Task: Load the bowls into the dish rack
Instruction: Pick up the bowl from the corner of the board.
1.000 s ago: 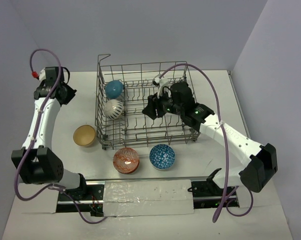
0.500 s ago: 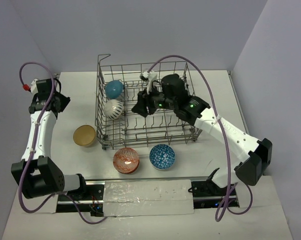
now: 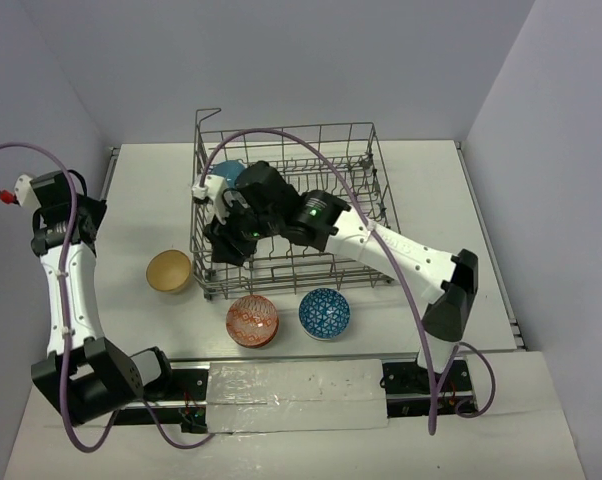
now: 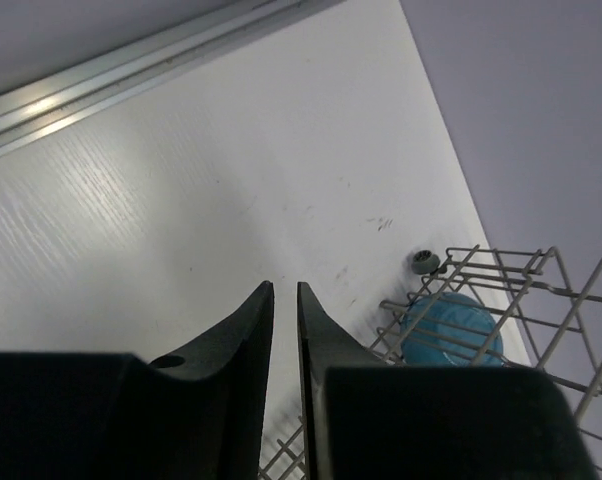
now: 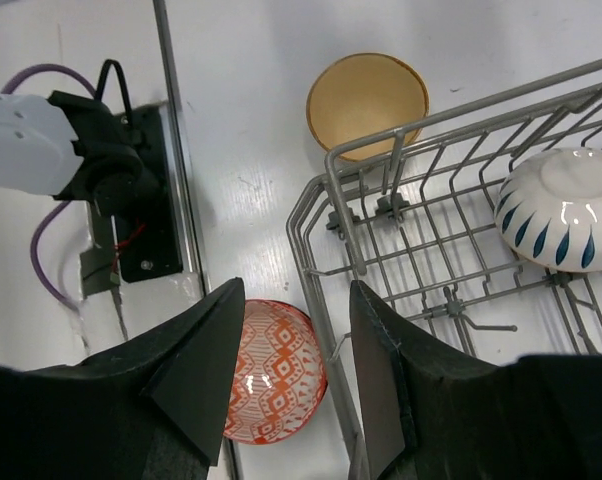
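Well to the left of the dish rack [image 3: 376, 265], the left gripper [image 4: 284, 292] hangs above bare bench [image 3: 151, 180]. Its fingers are narrow, almost together, with nothing between them. The tan bowl [image 3: 169, 270] sits mouth up just off the rack's left side, near the front corner. Over the rack's near-left corner is the right gripper [image 5: 293, 300], its fingers about half open and empty.

The red patterned bowl [image 5: 281, 370] lies mouth up on the bench, just outside that corner on the rack's front side. It sits below the fingers and is partly hidden under one of them. Being round, it has no long axis to line up with, only a rim. The right arm looks far nearer to it than the left.

Further right along the rack's front stands the blue patterned bowl [image 3: 324, 313]. A teal bowl [image 4: 451, 325] and a white bowl [image 5: 566, 210] stand on edge inside the rack's left end.
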